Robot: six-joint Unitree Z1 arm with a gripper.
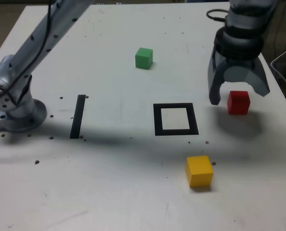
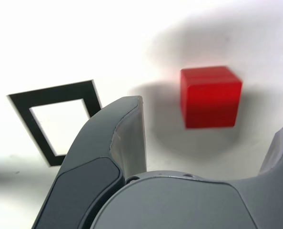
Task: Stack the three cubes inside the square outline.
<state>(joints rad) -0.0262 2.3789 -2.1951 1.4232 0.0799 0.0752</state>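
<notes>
No letters, numbers or signs can be read in either view. The exterior view is maybe slightly soft.

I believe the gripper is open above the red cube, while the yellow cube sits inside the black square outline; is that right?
Not quite: the exterior view shows the yellow cube on the table outside the black square outline, whose white centre holds no cube. The gripper is indeed open above the red cube.

white table [image 1: 109, 192], green [image 1: 144, 58], red [image 1: 239, 103], yellow cubes [image 1: 199, 171], black square outline [image 1: 158, 120]
</notes>
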